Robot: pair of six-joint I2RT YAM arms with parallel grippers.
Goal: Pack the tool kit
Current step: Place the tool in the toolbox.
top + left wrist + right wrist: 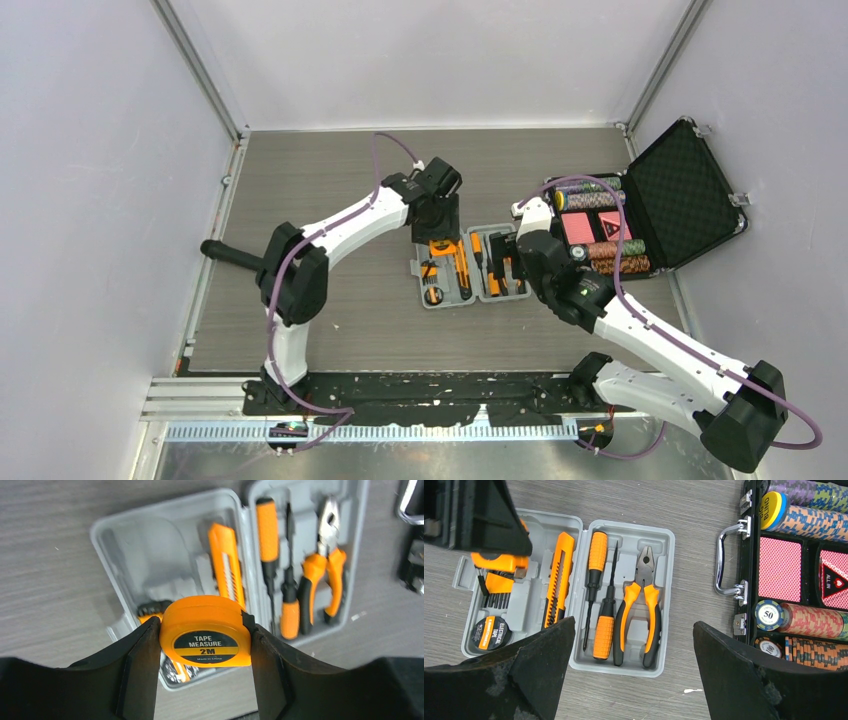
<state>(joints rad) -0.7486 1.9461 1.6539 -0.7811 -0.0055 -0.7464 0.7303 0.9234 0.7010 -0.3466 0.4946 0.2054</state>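
The left gripper (202, 636) is clamping an orange tape measure (200, 614) between its two black fingers (142, 655), one on each side of the round body, with the label reading "TAPE MEASURE 2M" facing the wrist camera. It is holding the tape measure above the left half of the grey tool case (631, 535), clear of the tray. The right gripper (633, 625) is standing wide apart and holding nothing, hovering over the right half of the same case. The case is lying open flat on the table (704, 510) between the two arms. Its right half is carrying the pliers (644, 580) and two screwdrivers (597, 555) in their slots. Its left half is carrying a utility knife (559, 575), a set of hex keys (496, 587) and a roll of electrical tape (490, 634). A black case (690, 190) of poker chips (814, 620) is sitting open just to the right.
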